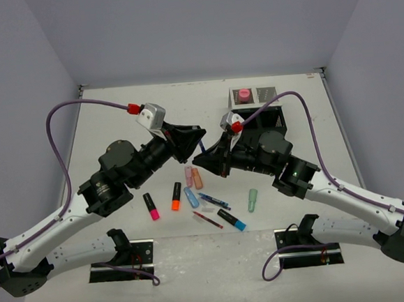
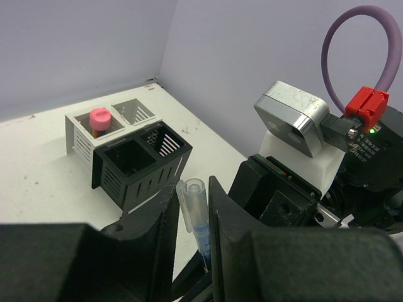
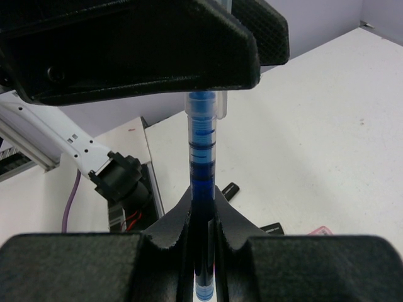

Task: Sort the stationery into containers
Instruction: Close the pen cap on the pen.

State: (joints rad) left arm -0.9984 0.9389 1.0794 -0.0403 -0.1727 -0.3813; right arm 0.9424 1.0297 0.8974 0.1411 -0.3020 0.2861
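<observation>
Noting both arms tip to tip above the counter (image 1: pixel 116 123): we see the left fingers (image 2: pixel 160 226) and the right fingers (image 3: pixel 170 233) each clamped on one blue pen (image 3: pixel 201 148), held in the air near the black mesh organizer (image 2: pixel 119 182). Loose highlighters (image 1: pixel 175 196) lie on the counter below.

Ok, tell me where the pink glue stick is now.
Top view, far edge of the table, right of centre: the pink glue stick stands upright in the left compartment of the white basket behind the black mesh organizer.
</observation>
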